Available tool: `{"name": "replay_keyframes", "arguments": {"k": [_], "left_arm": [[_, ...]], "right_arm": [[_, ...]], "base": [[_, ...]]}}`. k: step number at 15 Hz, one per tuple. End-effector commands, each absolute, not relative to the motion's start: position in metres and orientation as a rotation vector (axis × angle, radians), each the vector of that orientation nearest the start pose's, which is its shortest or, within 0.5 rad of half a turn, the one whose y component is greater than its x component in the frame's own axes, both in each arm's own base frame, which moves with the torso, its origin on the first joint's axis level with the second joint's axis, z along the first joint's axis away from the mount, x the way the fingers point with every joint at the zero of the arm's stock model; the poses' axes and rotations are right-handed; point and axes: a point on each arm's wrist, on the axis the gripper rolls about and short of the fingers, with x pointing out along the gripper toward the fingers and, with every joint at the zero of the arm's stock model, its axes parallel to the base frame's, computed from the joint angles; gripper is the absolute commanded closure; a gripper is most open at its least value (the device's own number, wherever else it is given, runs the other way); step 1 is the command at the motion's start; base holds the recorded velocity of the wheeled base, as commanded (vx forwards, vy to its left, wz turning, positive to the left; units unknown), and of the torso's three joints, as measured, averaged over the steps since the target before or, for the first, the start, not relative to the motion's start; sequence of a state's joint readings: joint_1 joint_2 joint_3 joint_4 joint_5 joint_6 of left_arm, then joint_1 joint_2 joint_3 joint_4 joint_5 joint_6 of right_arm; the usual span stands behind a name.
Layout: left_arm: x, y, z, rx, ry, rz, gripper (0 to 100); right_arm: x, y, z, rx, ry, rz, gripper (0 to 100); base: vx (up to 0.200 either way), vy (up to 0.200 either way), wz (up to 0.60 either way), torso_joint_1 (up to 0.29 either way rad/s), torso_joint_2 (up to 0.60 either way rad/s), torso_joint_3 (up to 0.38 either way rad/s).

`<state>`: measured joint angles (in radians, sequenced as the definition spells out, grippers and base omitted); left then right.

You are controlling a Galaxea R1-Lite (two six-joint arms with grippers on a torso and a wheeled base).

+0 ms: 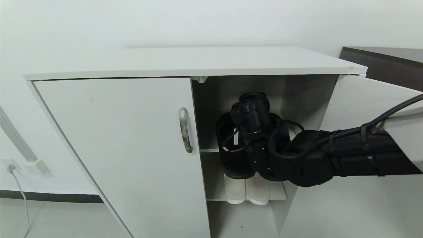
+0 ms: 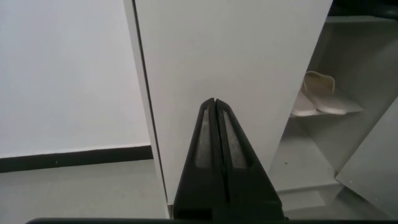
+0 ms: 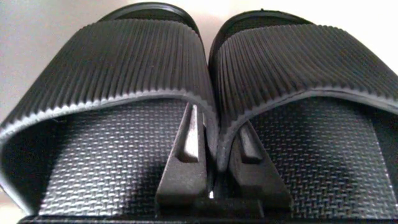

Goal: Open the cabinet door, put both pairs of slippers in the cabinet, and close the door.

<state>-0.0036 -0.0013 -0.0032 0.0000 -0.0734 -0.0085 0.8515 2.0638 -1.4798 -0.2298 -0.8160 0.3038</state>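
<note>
The right gripper [image 3: 217, 121] pinches together the inner walls of the black slippers [image 1: 233, 162] at the cabinet's [image 1: 198, 61] upper shelf. The white slippers [image 1: 246, 191] lie at 6 o'clock from them. The left gripper [image 2: 214, 106], pressed together, faces the closed door [image 1: 115, 138].

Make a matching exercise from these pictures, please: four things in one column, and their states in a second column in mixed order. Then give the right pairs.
Things
1. black slippers
2. white slippers
3. left door
4. right door

States
A. swung open
B. lying on the shelf
C. shut
D. held by the right gripper

Pairs: 1-D, 2-B, 3-C, 4-A
</note>
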Motion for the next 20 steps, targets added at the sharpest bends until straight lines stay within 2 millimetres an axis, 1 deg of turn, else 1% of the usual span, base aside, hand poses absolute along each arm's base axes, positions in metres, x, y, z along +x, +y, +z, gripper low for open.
{"name": "replay_keyframes", "arguments": {"k": [1,3,6,10,13,19,20], "left_arm": [[-0.023,-0.002,0.076,-0.009,-0.003,-0.077,100],[-0.023,-0.001,0.076,-0.011,-0.003,-0.071,100],[-0.023,-0.001,0.076,-0.011,-0.001,-0.069,100],[-0.023,-0.001,0.076,-0.011,-0.003,-0.069,100],[-0.023,-0.001,0.076,-0.011,-0.001,-0.064,100],[-0.023,-0.001,0.076,-0.012,-0.003,-0.064,100],[-0.023,-0.001,0.076,-0.012,-0.003,-0.064,100]], "right_arm": [[0.304,0.309,0.19,0.031,0.246,-0.011,100],[0.315,0.309,0.193,0.035,0.247,-0.02,100],[0.336,0.311,0.197,0.042,0.249,-0.038,100],[0.347,0.312,0.203,0.038,0.263,-0.034,100],[0.361,0.309,0.199,0.044,0.26,-0.059,100],[0.365,0.309,0.194,0.039,0.267,-0.064,100],[0.365,0.309,0.193,0.038,0.268,-0.064,0]], "base": [[0.0,0.0,0.0,0.0,0.0,0.0],[0.0,0.0,0.0,0.0,0.0,0.0],[0.0,0.0,0.0,0.0,0.0,0.0],[0.0,0.0,0.0,0.0,0.0,0.0],[0.0,0.0,0.0,0.0,0.0,0.0],[0.0,0.0,0.0,0.0,0.0,0.0],[0.0,0.0,0.0,0.0,0.0,0.0]]}}
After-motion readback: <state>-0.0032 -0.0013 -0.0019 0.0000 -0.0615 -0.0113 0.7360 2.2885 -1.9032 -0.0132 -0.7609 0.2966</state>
